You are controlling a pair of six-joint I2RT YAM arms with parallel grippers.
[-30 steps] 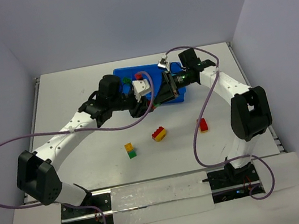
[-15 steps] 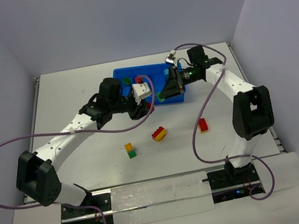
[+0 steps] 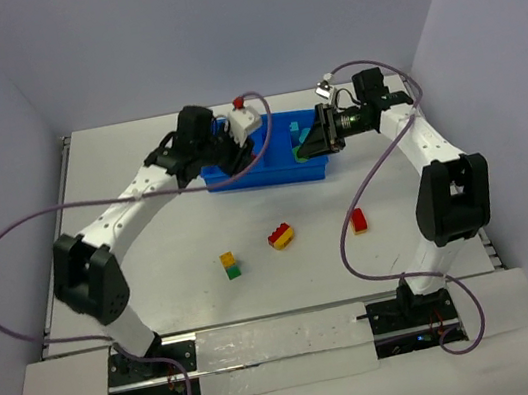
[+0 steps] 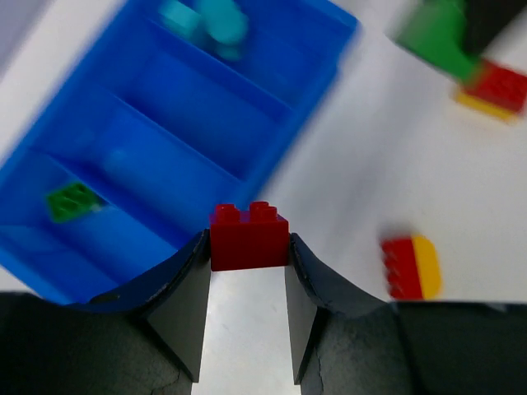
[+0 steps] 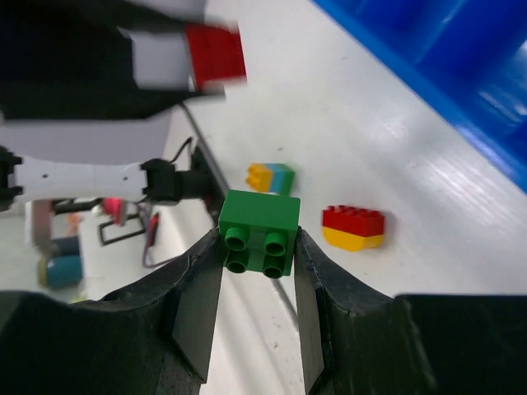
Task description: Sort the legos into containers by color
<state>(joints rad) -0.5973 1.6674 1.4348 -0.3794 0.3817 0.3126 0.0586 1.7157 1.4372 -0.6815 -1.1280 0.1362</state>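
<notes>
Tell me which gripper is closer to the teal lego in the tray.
Right. The right gripper, holding a green lego, is beside the teal lego at the tray's right end; the left gripper, holding a red lego, is farther left.

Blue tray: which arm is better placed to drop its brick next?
Probably left. The left gripper holds the red brick at the tray edge beside empty-looking middle compartments. The right gripper holds a green brick near the teal bricks, far from the sorted green piece.
</notes>
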